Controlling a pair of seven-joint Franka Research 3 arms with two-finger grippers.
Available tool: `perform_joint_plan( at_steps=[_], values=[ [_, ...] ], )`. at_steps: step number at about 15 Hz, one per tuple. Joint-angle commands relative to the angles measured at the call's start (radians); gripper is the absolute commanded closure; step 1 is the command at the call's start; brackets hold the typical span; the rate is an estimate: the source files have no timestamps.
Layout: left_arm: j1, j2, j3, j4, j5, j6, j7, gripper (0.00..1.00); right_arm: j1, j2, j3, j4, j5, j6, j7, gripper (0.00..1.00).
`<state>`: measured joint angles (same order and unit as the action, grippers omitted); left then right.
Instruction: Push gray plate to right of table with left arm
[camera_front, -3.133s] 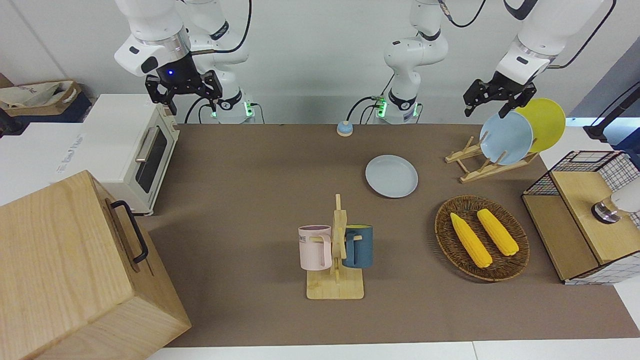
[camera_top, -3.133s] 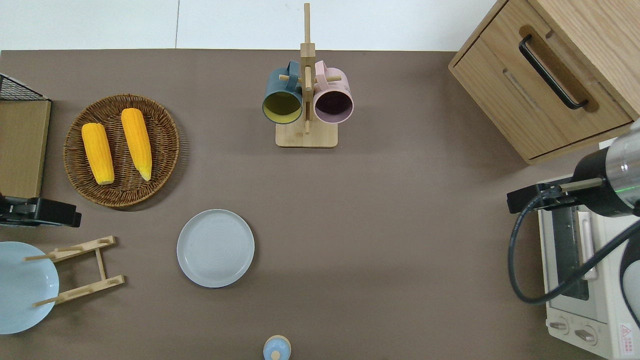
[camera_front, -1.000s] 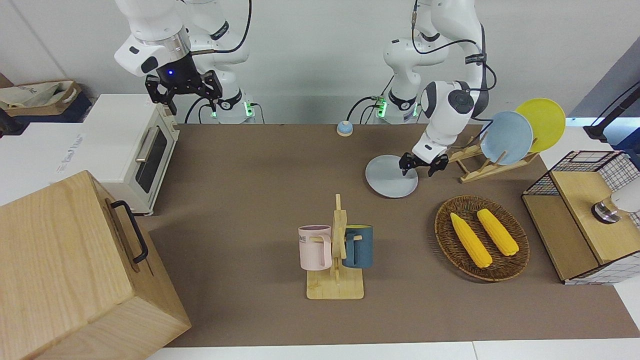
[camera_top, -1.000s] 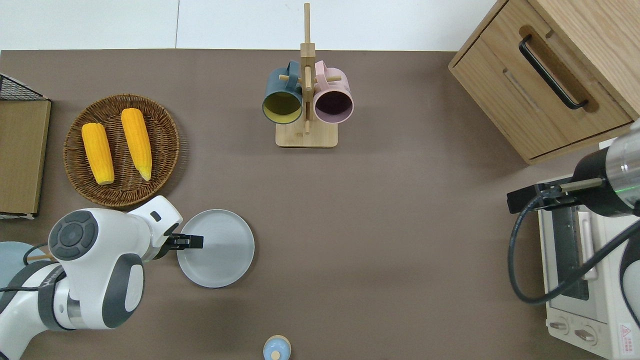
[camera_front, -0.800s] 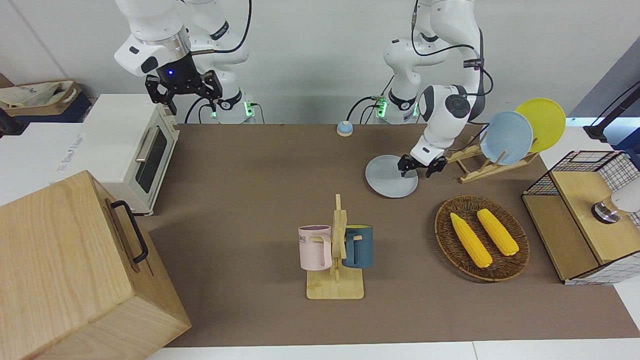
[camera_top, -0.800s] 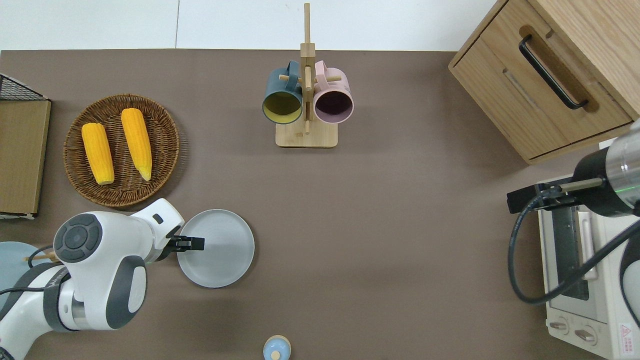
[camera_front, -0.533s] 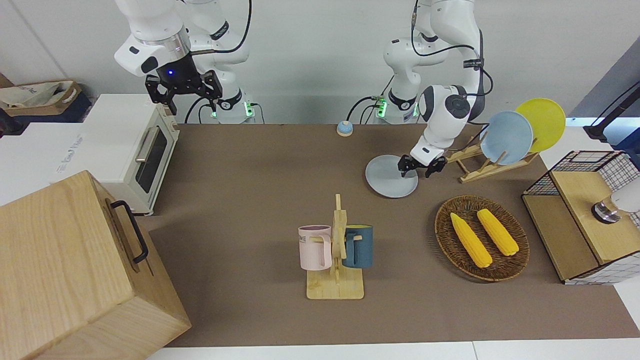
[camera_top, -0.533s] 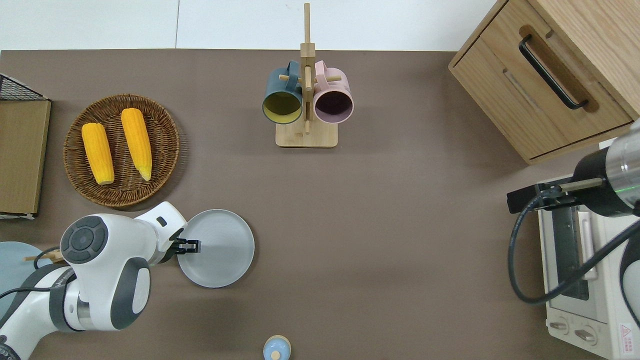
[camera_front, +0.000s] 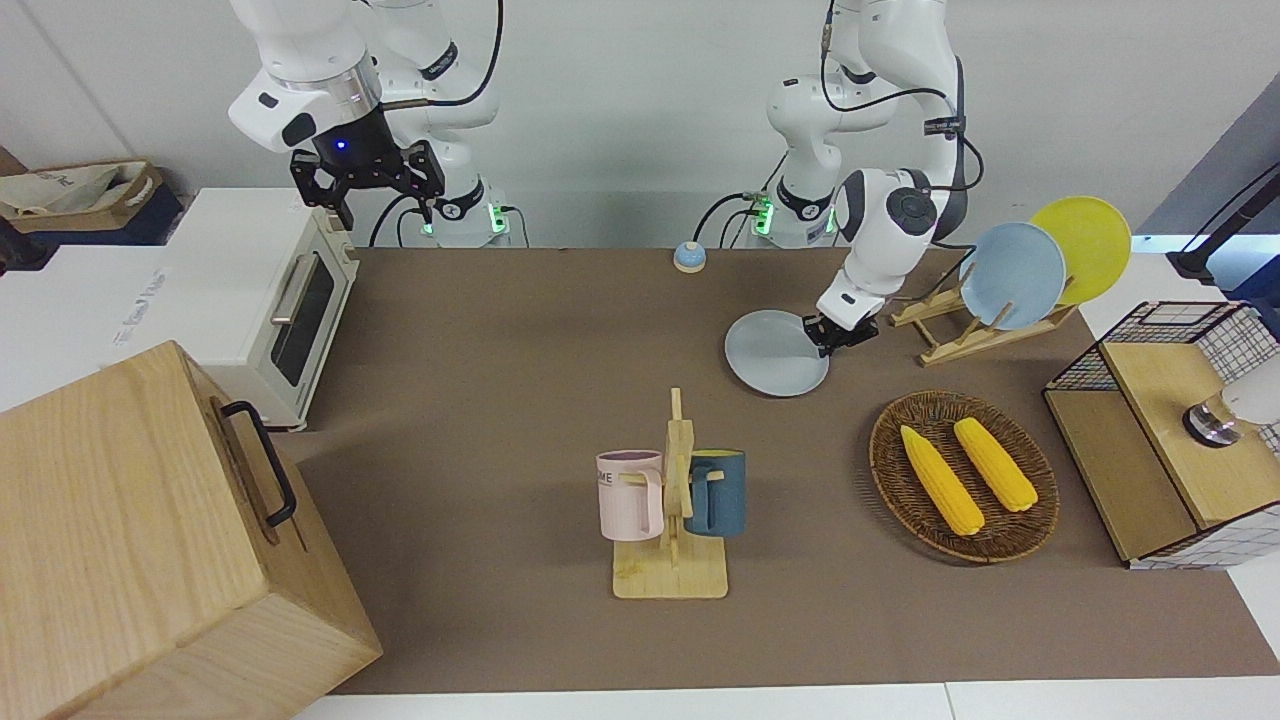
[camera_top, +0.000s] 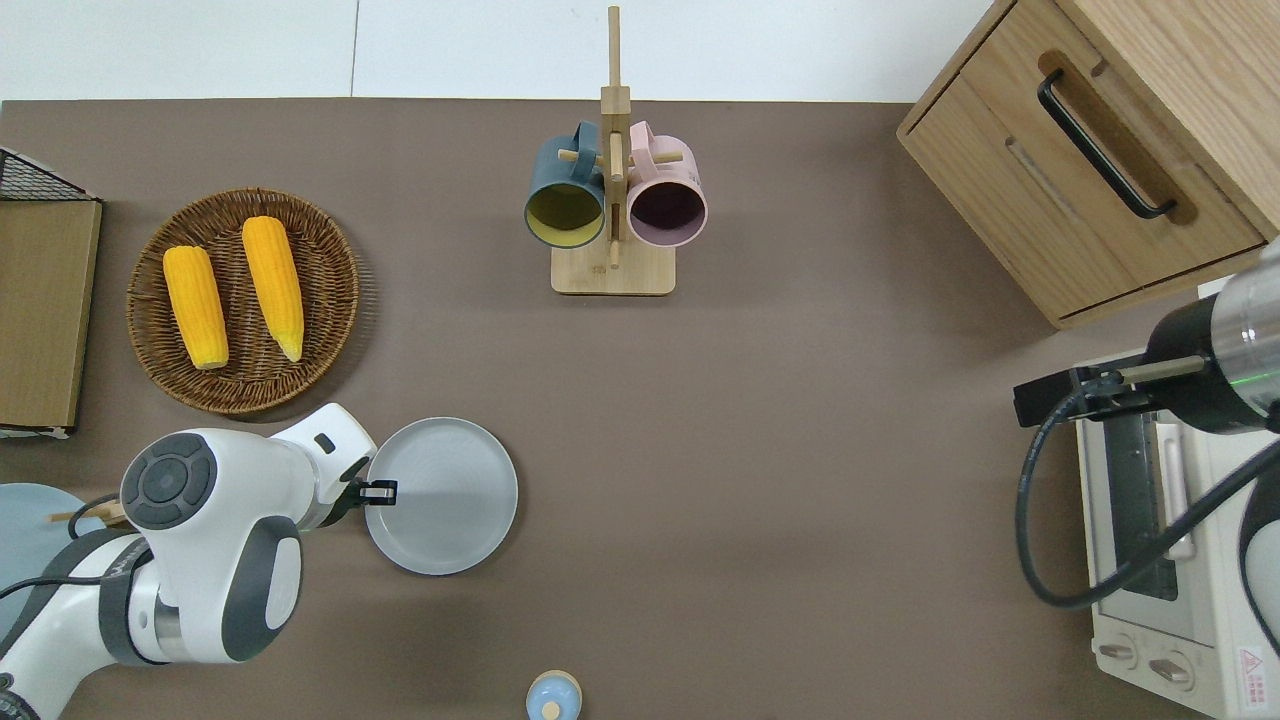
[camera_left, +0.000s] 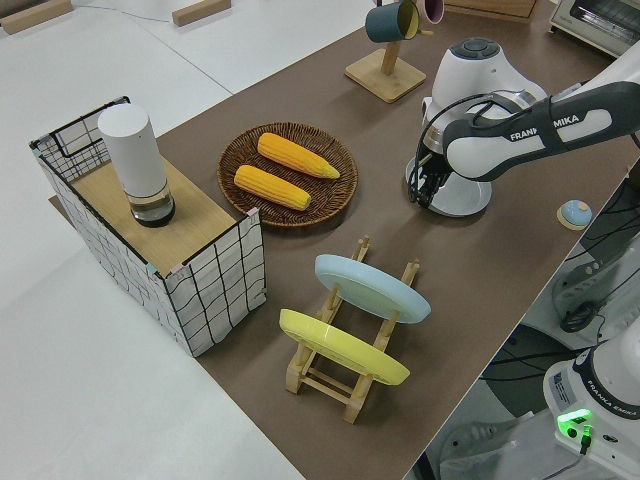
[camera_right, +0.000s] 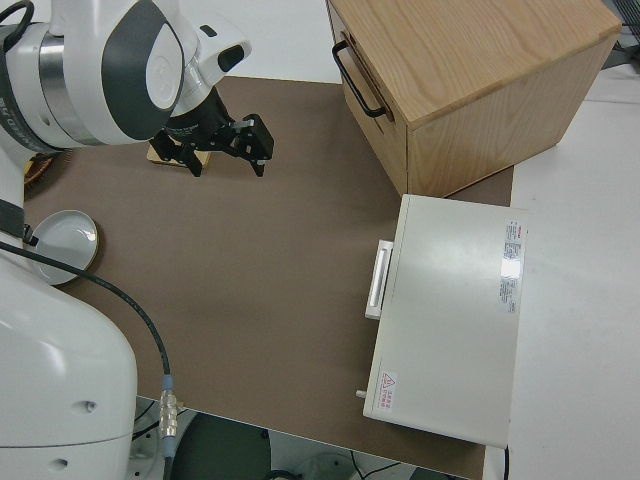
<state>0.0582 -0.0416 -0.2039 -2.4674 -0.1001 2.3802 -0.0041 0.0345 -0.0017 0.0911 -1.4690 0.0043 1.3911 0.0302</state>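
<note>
The gray plate (camera_top: 442, 496) lies flat on the table (camera_top: 760, 480), in the half toward the left arm's end and closer to the robots' edge than to the opposite edge. The left gripper (camera_top: 378, 490) is low at the plate's rim on the side facing the left arm's end — its fingers drawn together, pinching the rim. A wicker basket (camera_top: 330, 300) with two corn cobs (camera_top: 273, 287) sits farther from the robots than the plate, nearer the left arm's end. A mug rack (camera_top: 613, 270) stands near the edge farthest from the robots, at mid-length. The right arm is parked — its gripper (camera_front: 368, 180) spread wide.
</note>
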Motion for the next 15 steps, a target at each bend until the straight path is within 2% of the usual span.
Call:
perform_joint_plan(
  at_steps=[1, 4, 7, 15],
  values=[
    [-0.011, 0.006, 0.009, -0.018, -0.004, 0.027, -0.010, 1.00, -0.011, -0.008, 0.004, -0.001, 0.008, -0.012, -0.003, 0.017],
    [-0.036, 0.012, 0.009, -0.016, -0.004, 0.028, -0.048, 1.00, -0.011, -0.008, 0.006, -0.001, 0.010, -0.012, -0.003, 0.017],
    [-0.139, 0.025, 0.009, -0.008, -0.004, 0.037, -0.189, 1.00, -0.011, -0.008, 0.006, 0.001, 0.008, -0.012, -0.003, 0.017],
    [-0.346, 0.077, 0.008, 0.016, -0.013, 0.073, -0.439, 1.00, -0.011, -0.008, 0.006, 0.000, 0.008, -0.012, -0.003, 0.017]
  ],
)
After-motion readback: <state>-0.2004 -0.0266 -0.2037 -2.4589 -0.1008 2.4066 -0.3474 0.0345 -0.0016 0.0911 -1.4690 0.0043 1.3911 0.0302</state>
